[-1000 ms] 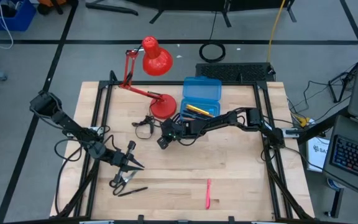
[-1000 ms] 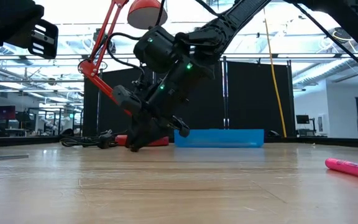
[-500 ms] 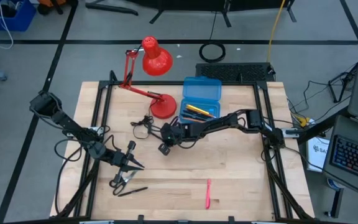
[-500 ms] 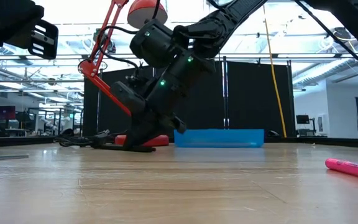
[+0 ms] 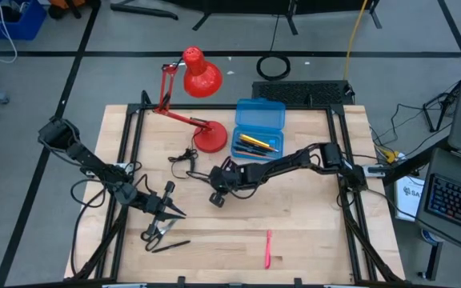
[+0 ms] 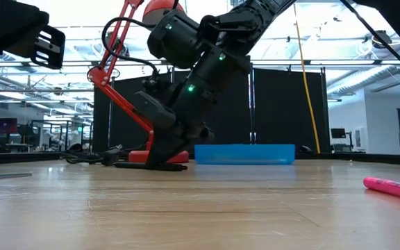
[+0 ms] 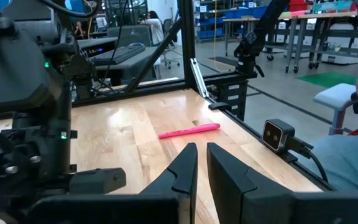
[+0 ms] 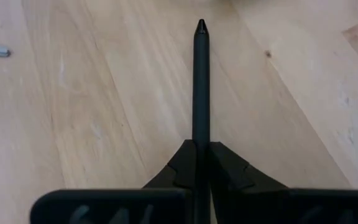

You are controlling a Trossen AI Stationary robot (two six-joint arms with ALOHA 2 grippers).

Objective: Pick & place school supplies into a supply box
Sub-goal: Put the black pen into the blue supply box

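My right gripper (image 5: 214,197) is low over the middle of the table, shut on a thin black pen (image 8: 201,81) that sticks out past its fingertips (image 8: 201,144). The blue supply box (image 5: 259,126) stands open near the far edge, with an orange pencil and a yellow marker (image 5: 256,142) inside. My left gripper (image 5: 174,210) hovers near the left edge, its fingers almost together (image 7: 201,163) and holding nothing. Below it lie the scissors (image 5: 157,230) and another black pen (image 5: 170,246). The pink pen (image 5: 268,250) lies flat near the near edge. My right gripper pinches the black pen between its two fingers at the rear part of the barrel (image 8: 201,132). The fingers slant down from the table's right and lie along the pen, whose pointed end (image 8: 201,26) sticks out ahead. I cannot tell whether the pen touches the tabletop.
The red desk lamp (image 5: 201,80) stands on its base (image 5: 209,138) just left of the box, with a black cable (image 5: 184,158) beside it. Bare wood lies between my right gripper and the pink pen (image 6: 394,186). A black frame rail (image 5: 126,160) borders the table.
My right gripper has moved away from the box, toward the table's near edge, and has stayed low over the tabletop.
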